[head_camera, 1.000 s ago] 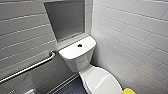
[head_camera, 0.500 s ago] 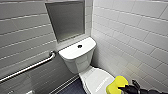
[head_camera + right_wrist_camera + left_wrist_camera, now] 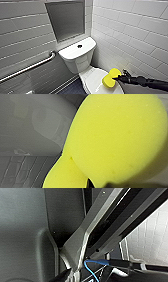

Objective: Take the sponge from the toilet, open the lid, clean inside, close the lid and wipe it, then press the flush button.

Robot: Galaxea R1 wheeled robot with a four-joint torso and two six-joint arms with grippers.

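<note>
The white toilet (image 3: 75, 62) stands in the corner, its oval lid (image 3: 95, 81) down over the bowl. The dark round flush button (image 3: 79, 46) sits in the middle of the tank top. My right gripper (image 3: 119, 77) reaches in from the right, shut on the yellow sponge (image 3: 111, 78), pinching it at the middle. The sponge hangs at the lid's right side; whether it touches the lid I cannot tell. In the right wrist view the sponge (image 3: 117, 139) looms large in front of the white lid (image 3: 30, 126). My left gripper stands open, holding nothing.
A metal grab bar (image 3: 30, 67) runs along the grey tiled wall to the left of the toilet. A flat grey panel sits above the tank. A white tiled wall (image 3: 135, 32) stands close on the right. Dark floor (image 3: 72, 88) shows left of the bowl.
My right arm has carried the sponge up and to the left, from the picture's lower right edge to over the lid's right side. The toilet stays put.
</note>
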